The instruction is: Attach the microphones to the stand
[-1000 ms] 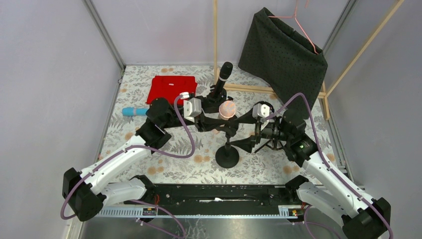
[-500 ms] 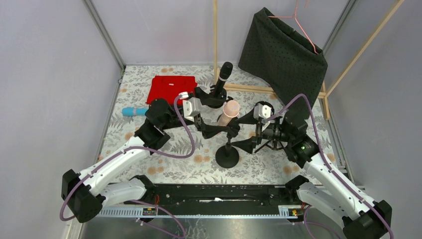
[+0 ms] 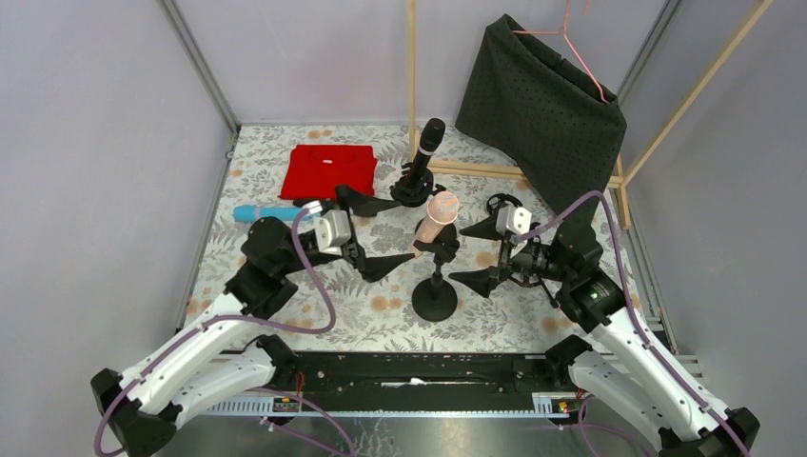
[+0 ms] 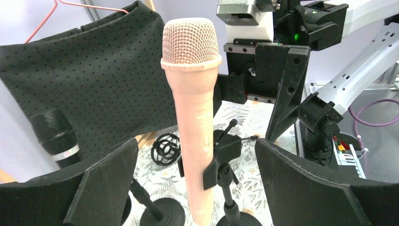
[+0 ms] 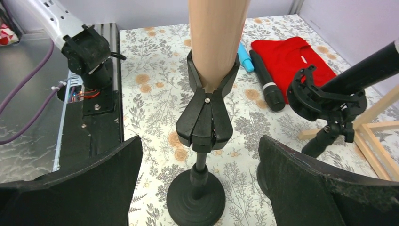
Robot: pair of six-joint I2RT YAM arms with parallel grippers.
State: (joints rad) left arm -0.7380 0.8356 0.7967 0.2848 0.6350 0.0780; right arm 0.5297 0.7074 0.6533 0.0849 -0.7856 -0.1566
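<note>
A peach-pink microphone (image 3: 436, 217) (image 4: 193, 117) stands slightly tilted in the clip (image 5: 207, 117) of the middle stand (image 3: 435, 300) (image 5: 197, 197). My left gripper (image 3: 376, 235) (image 4: 197, 188) is open just left of it and touches nothing. On the other side my right gripper (image 3: 483, 254) (image 5: 200, 183) is open, facing the stand and also apart from it. A black microphone (image 3: 425, 148) (image 4: 54, 136) sits in the far stand (image 3: 411, 195). A light blue microphone (image 3: 266, 212) (image 5: 242, 52) lies on the table at the left, with another black microphone (image 5: 266, 80) beside it.
A red cloth (image 3: 328, 169) lies at the back left. A black cloth (image 3: 542, 105) hangs on a pink hanger from a wooden frame (image 3: 476, 169) at the back right. A coiled black cable lies behind my right gripper.
My left gripper opened, let go of the peach-pink microphone and drew back to the left. The microphone stays in the clip. My right gripper backed away a little.
</note>
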